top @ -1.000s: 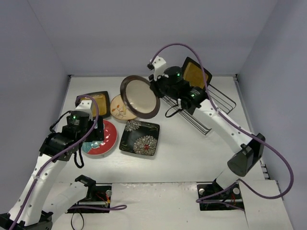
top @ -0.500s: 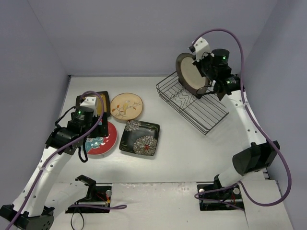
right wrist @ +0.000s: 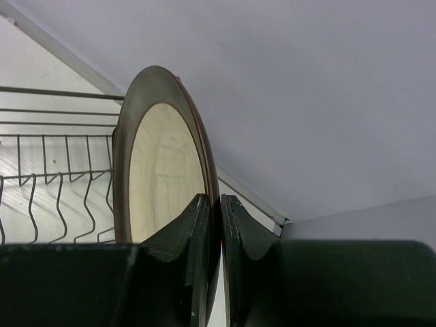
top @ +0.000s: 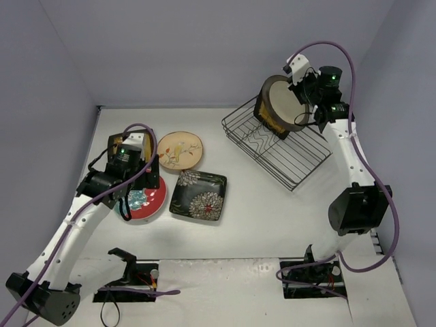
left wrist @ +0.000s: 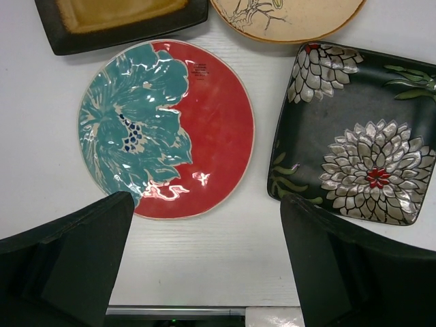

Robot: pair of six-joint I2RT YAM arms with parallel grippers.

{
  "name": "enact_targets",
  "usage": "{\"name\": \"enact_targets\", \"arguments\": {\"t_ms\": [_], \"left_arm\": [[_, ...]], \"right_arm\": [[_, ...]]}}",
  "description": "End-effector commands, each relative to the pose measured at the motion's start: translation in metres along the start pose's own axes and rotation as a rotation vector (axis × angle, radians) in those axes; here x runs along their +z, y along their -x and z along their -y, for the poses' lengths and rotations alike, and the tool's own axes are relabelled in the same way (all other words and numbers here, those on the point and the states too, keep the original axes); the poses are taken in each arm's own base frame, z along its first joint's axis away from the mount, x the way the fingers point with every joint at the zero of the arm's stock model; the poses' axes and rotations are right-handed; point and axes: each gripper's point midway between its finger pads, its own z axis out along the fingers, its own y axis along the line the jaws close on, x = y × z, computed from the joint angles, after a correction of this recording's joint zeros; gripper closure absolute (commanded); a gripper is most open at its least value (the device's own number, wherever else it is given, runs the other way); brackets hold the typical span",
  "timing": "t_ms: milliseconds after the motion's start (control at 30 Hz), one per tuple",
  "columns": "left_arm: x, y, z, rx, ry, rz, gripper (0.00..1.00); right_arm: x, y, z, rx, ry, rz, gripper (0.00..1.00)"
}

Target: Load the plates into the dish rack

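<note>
Grey wall (right wrist: 306,82) behind, right claw (right wrist: 212,201) grips cream plate (right wrist: 163,177) rim above dish rack (top: 286,153).

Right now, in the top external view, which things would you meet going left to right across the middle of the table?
red and teal plate → dark flowered plate → dish rack

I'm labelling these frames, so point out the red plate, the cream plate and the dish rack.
red plate (left wrist: 211,116), left wrist view, on its red half.
cream plate (right wrist: 162,180), right wrist view, on its cream face.
dish rack (top: 294,158), top view, on its wire floor.
</note>
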Motion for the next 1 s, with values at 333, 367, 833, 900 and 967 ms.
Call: {"name": "enact_targets", "arguments": {"t_ms": [333,367,833,900,967], "left_arm": [[-0.007,0.034,0.003,0.000,-0.009,0.116,0.03],[-0.007,0.034,0.002,-0.003,-0.006,0.122,0.03],[-0.003,0.031,0.000,0.000,0.009,0.116,0.03],[-0.001,0.031,0.000,0.005,0.012,0.112,0.03],[-0.001,0.031,0.000,0.005,0.017,0.111,0.03]], "right_arm": [[0.011,0.071,0.047,-0.196,-0.122,0.287,1.00],[0.012,0.070,0.046,-0.196,-0.122,0.287,1.00],[0.009,0.082,0.055,-0.216,-0.159,0.325,1.00],[0.014,0.076,0.052,-0.207,-0.150,0.313,1.00],[0.017,0.070,0.049,-0.200,-0.141,0.306,1.00]]}}
